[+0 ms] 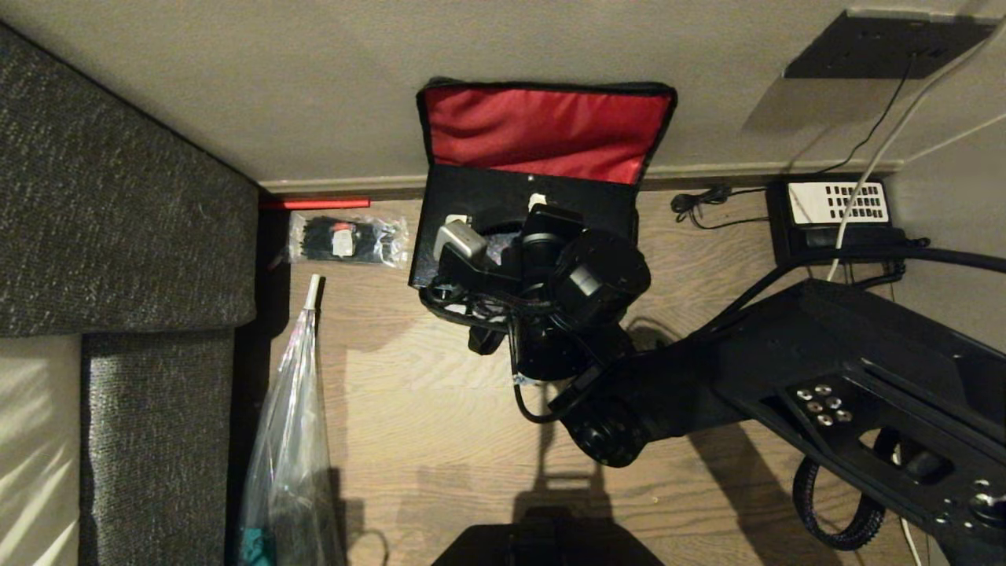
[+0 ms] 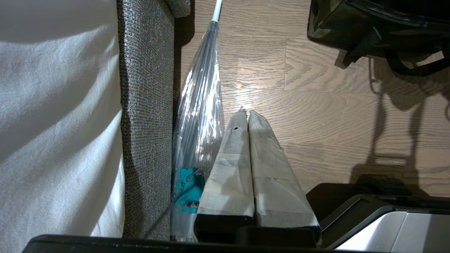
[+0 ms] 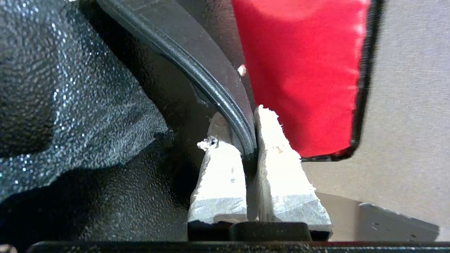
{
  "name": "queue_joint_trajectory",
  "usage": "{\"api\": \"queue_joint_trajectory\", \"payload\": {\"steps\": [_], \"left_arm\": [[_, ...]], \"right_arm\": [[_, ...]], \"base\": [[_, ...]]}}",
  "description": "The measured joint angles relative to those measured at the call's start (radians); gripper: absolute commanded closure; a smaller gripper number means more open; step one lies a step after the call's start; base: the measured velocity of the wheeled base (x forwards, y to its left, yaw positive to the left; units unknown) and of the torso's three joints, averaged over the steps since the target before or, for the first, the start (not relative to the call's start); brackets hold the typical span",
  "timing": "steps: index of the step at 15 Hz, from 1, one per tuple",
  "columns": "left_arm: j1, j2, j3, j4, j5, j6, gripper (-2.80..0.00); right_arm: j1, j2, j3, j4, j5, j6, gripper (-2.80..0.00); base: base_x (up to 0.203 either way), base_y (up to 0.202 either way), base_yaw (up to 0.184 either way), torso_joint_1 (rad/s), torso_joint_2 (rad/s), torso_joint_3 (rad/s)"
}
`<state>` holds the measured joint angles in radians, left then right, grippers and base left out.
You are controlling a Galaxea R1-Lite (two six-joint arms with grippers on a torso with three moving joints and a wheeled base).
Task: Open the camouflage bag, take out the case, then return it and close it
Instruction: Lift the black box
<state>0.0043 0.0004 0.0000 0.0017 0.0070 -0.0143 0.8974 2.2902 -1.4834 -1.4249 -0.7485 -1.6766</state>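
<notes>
Lying open on the wooden floor against the wall, the camouflage bag point(image 1: 550, 165) has its red-lined lid point(image 1: 542, 130) propped up against the wall, and the black case point(image 1: 479, 200) sits inside the bag, its flat top showing just below the lid. The right arm reaches in from the right and its wrist hangs over the near half of the bag. In the right wrist view, the right gripper point(image 3: 250, 140) is pinched nearly closed on a thin black curved edge point(image 3: 214, 88) that runs between its taped fingers point(image 3: 219, 175), with the red lining just beyond; whether that edge belongs to the case or the bag cannot be told. The left gripper point(image 2: 246, 114) is parked high over the floor with its fingers pressed together and holding nothing, beside a folded clear umbrella point(image 2: 198, 116). A clear packet of black ties point(image 1: 346, 238) lies left of the bag, and a black telephone point(image 1: 837, 212) stands to its right.
</notes>
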Motion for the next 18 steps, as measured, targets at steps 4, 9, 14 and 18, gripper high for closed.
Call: {"api": "queue_joint_trajectory", "payload": {"steps": [4, 9, 14, 18], "left_arm": [[0.0, 0.0, 0.0, 0.0, 0.0, 0.001, 0.0], [0.0, 0.0, 0.0, 0.0, 0.001, 0.001, 0.0], [0.0, 0.0, 0.0, 0.0, 0.0, 0.001, 0.0], [0.0, 0.0, 0.0, 0.0, 0.0, 0.0, 0.0]], "right_arm": [[0.009, -0.015, -0.016, 0.004, -0.012, -0.002, 0.0], [0.02, -0.05, -0.019, 0.026, -0.024, -0.005, 0.0], [0.041, -0.073, -0.031, 0.046, -0.026, -0.005, 0.0], [0.043, -0.08, -0.04, 0.041, -0.069, 0.003, 0.0]], "base": [[0.0, 0.0, 0.0, 0.0, 0.0, 0.0], [0.0, 0.0, 0.0, 0.0, 0.0, 0.0], [0.0, 0.0, 0.0, 0.0, 0.0, 0.0], [0.0, 0.0, 0.0, 0.0, 0.0, 0.0]]}}
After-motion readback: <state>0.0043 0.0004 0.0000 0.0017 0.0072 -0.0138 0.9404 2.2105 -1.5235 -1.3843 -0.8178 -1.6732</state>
